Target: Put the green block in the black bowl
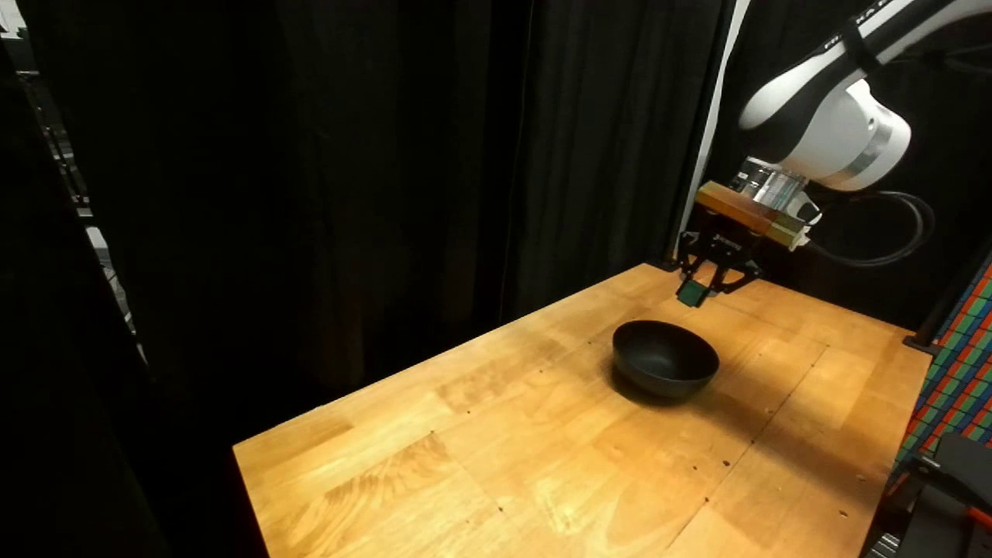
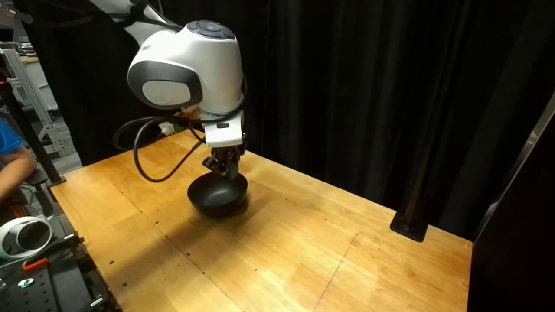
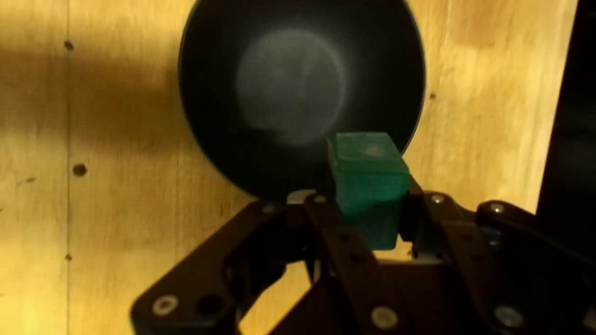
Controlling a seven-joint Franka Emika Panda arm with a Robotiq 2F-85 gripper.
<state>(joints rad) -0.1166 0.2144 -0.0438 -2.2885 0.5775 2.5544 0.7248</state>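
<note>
The green block [image 1: 692,293] is held between the fingers of my gripper [image 1: 700,290], above the table. In the wrist view the green block [image 3: 371,195] sits between both fingers of my gripper [image 3: 370,209] and sticks out past them. The black bowl [image 1: 668,381] stands upright on the table and looks empty inside. In the wrist view the block overlaps the near right edge of the black bowl [image 3: 214,107]. In an exterior view the block [image 2: 233,170] appears above the back rim of the bowl [image 2: 217,206], dim and partly hidden by the gripper.
The wooden table [image 1: 496,457] carries the bowl. A black post base [image 2: 409,226] stands at the table's edge. Black curtains [image 2: 347,86] hang behind. A cart with a white ring-shaped object [image 2: 26,237] and a seated person [image 2: 15,160] are beside the table.
</note>
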